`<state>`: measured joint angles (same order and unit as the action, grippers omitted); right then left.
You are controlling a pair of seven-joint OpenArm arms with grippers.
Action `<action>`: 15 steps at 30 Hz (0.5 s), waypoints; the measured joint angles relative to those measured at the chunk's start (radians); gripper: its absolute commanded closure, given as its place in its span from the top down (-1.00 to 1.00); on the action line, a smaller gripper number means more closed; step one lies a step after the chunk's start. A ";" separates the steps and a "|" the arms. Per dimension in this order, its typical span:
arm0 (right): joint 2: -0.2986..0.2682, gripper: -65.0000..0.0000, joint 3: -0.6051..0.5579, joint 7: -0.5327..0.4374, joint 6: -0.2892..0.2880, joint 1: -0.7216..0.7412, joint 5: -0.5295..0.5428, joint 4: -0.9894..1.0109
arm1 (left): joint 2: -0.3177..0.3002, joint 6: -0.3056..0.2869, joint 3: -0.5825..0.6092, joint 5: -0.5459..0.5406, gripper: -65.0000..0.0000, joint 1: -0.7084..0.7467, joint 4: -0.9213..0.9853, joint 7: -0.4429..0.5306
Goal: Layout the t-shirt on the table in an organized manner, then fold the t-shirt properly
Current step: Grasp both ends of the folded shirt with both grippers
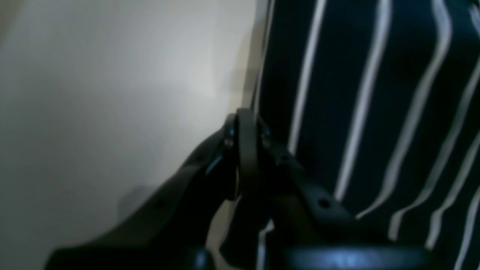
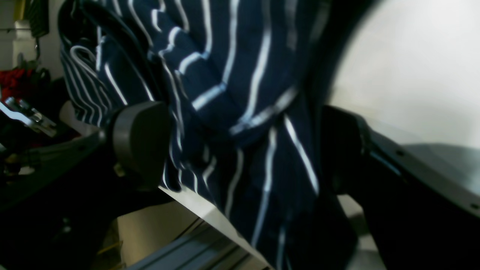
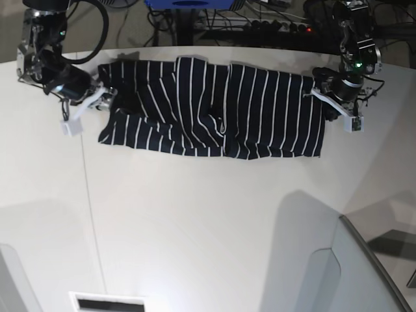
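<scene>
Dark navy white-striped cloth t-shirt (image 3: 214,114) lies stretched sideways along the far edge of the smooth white worktop (image 3: 195,221), still rumpled mid-body. Left tool (image 1: 243,150) clenched at its edge; right tool (image 2: 240,150) spread wide around bunched cloth. Layout partly done, folding not begun.

Beyond my far edge I see tangled black cables (image 3: 214,23) on a dim floor, a blue plastic base (image 3: 192,4), red clutter (image 2: 17,84).

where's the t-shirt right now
In the base view the t-shirt lies stretched across the far part of the table, between the right gripper and left gripper.
</scene>
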<state>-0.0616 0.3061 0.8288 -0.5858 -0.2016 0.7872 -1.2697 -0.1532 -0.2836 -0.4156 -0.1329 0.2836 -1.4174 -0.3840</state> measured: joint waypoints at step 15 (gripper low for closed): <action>-0.001 0.77 -0.103 -0.007 -0.016 0.048 0.030 0.070 | 0.000 0.000 -0.002 0.004 -1.00 0.006 -0.040 0.000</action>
<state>-0.0628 0.2028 0.8219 -0.6014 -0.1535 0.8173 -1.1995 -0.1535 -0.2840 -0.4171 -0.1291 0.2901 -1.4578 -0.3840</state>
